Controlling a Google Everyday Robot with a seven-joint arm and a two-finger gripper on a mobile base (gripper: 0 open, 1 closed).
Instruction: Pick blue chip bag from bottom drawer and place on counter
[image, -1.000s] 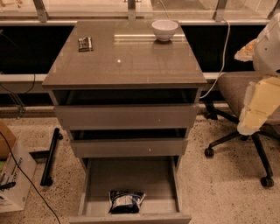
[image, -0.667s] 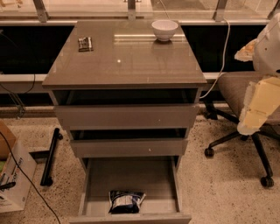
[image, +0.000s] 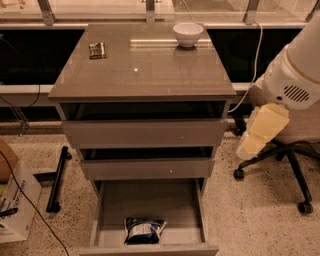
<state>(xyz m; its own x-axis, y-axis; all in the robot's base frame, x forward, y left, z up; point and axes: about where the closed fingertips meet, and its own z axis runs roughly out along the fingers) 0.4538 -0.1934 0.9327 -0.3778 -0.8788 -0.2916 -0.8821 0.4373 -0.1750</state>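
Note:
The blue chip bag (image: 144, 230) lies crumpled at the front of the open bottom drawer (image: 105, 210), just behind its front wall. The drawer is pulled far out of the grey cabinet. The counter (image: 145, 67) is the glossy grey-brown top of the cabinet. My arm hangs at the right edge of the view, and its cream-coloured gripper end (image: 257, 134) points down beside the cabinet's right side. It is at about the height of the top two drawers, well above and to the right of the bag, and touches nothing.
A white bowl (image: 188, 34) stands at the counter's back right and a small dark flat packet (image: 97, 50) at its back left. The two upper drawers are slightly open. An office chair (image: 290, 155) stands right of the cabinet. A cardboard box (image: 15, 200), a black bar (image: 57, 177) and cables lie left.

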